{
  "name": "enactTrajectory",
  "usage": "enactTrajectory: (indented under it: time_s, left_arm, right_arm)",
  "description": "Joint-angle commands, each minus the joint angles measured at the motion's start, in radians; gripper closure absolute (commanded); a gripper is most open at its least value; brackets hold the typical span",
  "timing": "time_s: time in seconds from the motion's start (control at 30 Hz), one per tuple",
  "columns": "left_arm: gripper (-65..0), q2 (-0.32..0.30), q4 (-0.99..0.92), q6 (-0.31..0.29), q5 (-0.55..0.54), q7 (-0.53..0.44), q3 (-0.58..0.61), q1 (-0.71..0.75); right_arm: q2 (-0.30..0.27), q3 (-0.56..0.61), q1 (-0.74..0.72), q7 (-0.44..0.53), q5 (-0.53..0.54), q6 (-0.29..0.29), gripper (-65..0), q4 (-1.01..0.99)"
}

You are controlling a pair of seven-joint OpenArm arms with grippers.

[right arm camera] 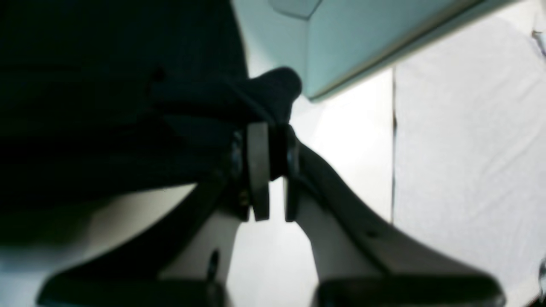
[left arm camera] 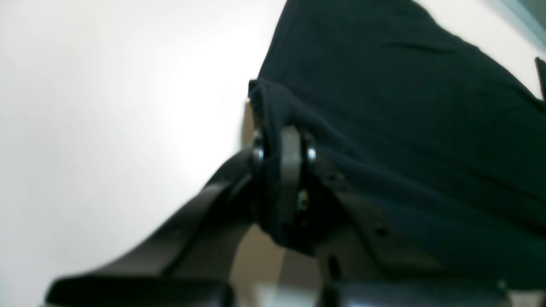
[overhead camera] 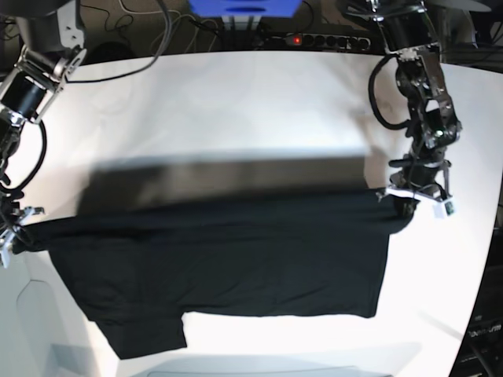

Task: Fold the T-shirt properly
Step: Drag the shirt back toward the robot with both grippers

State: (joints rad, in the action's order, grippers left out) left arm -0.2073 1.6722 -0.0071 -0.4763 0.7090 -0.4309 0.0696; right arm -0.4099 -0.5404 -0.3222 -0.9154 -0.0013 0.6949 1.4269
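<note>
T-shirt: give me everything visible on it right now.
The T-shirt is plain black cloth, stretched wide and lifted along its top edge between both claws, casting a shadow on the white table. The left claw and right claw each pinch a bunched corner. One short sleeve hangs at the lower left; no print shows.

free: table (overhead camera: 236, 110) behind T-shirt (overhead camera: 236, 251) | obstacle: cables (overhead camera: 141, 39)

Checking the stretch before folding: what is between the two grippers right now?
Only the T-shirt, held between the left gripper and the right gripper; the base view shows it.
</note>
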Motion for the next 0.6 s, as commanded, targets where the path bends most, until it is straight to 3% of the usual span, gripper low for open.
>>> enactTrajectory:
  time_s: [0.0, 0.1, 0.23, 0.4, 0.57]
  left_arm:
    - [-0.1, -0.011, 0.029, 0.003, 0.001, 0.001, -0.007, -0.009]
    - [-0.1, -0.010, 0.039, 0.003, 0.001, 0.033, -0.007, -0.003]
    - [-0.1, -0.010, 0.038, 0.002, 0.000, 0.025, -0.009, 0.046]
    - [-0.1, -0.010, 0.059, 0.002, 0.000, 0.027, -0.010, 0.063]
    - [-0.1, -0.011, 0.136, 0.002, 0.000, 0.027, -0.010, 0.100]
  right_arm:
    - [-0.024, -0.005, -0.015, -0.003, -0.007, 0.003, 0.0, 0.015]
    - [-0.024, -0.010, 0.036, -0.026, -0.006, 0.003, 0.0, 0.019]
    - [-0.024, -0.010, 0.102, 0.014, -0.004, 0.003, 0.0, 0.022]
    - [-0.025, -0.013, 0.087, 0.009, -0.004, 0.003, 0.0, 0.041]
    - [0.001, -0.099, 0.097, 0.008, -0.003, 0.003, 0.0, 0.133]
